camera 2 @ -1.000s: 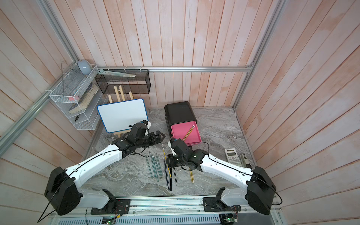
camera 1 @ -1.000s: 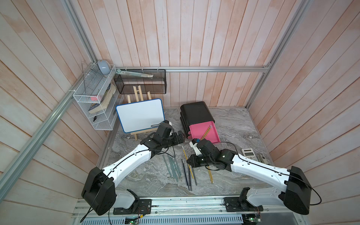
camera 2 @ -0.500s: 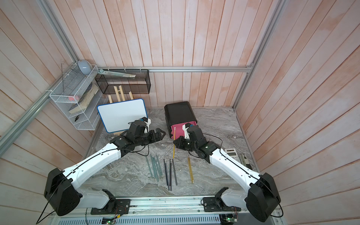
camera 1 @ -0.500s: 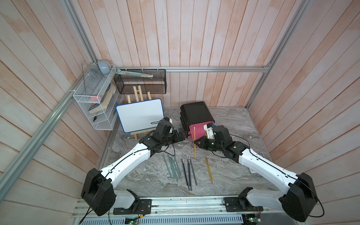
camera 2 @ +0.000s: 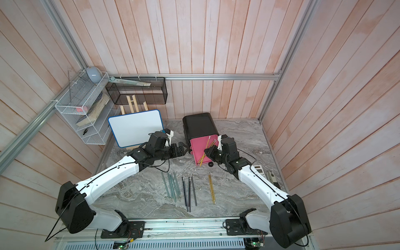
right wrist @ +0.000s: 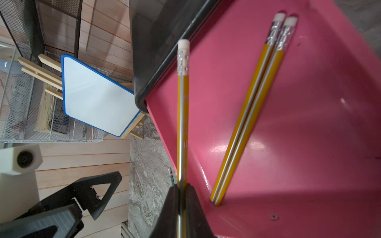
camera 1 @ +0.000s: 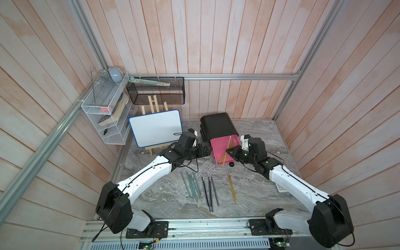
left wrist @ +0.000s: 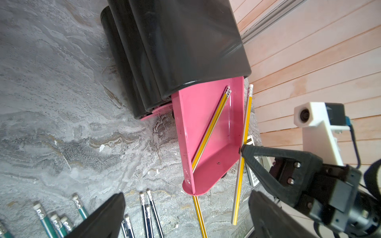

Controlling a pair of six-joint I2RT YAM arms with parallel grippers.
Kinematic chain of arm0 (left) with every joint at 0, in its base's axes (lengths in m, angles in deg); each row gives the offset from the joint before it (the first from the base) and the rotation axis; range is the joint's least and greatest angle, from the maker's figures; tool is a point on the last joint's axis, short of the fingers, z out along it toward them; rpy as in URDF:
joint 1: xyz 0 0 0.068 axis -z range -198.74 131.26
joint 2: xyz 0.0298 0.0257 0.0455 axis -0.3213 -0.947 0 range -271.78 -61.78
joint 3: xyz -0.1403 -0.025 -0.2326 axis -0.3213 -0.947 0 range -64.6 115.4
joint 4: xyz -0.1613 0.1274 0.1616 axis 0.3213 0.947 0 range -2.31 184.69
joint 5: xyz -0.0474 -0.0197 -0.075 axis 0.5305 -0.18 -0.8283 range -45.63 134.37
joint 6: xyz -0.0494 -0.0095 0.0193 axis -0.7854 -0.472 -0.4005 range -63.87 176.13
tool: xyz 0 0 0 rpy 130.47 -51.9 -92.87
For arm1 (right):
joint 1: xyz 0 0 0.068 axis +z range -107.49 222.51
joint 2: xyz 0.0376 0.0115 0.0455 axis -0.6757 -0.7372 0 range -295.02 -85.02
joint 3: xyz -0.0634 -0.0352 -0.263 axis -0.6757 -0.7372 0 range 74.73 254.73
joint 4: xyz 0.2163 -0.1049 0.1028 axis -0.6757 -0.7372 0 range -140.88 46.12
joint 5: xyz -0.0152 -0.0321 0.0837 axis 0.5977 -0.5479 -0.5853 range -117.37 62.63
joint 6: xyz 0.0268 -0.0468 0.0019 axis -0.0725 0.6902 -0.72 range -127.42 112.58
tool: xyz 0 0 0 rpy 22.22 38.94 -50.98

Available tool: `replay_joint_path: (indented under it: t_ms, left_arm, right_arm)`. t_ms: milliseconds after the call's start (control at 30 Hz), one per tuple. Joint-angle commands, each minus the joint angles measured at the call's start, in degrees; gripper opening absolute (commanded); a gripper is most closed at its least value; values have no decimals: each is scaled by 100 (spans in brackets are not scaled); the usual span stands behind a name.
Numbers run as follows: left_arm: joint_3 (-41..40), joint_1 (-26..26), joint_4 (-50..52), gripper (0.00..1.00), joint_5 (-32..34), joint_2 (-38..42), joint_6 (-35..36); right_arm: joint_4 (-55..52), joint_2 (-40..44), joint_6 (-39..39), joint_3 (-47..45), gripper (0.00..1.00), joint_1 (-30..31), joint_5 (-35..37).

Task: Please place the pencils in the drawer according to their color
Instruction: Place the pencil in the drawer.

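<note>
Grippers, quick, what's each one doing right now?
Left gripper: open, holding nothing.
Right gripper: closed on a yellow pencil.

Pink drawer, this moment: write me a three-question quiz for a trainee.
1. True or false: the right gripper is shut on a yellow pencil.
2. How many yellow pencils lie inside the pink drawer?
3. The left gripper is: A open, B shut on a pencil, C shut and empty.
Key: 1 true; 2 two; 3 A.
</note>
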State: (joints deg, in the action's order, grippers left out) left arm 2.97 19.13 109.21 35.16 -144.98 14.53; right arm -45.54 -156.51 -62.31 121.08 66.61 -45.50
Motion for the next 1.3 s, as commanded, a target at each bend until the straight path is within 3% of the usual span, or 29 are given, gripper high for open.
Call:
replay_joint_path:
  t_ms: [0,533,667,867,1267]
  left_arm:
    - [180,62,-12,100,-81,-94,74]
    - [180,186,-69,100,-69,-152,30]
    - [167,195,-75,100,-73,-151,30]
    - [153,187,-78,100,-63,-132,30]
    - [-63,221,-52,100,58,9,74]
  right_arm:
    - [397,-177,-225,-117,0,-90,-103]
    - [871,-988,-448,142,1,-222,-70]
    - [811,-1069,-391,273,19,-249,-68]
    - [637,-988,-252,430,36,-263,-94]
    - [-282,-22,170,479,40,-261,-103]
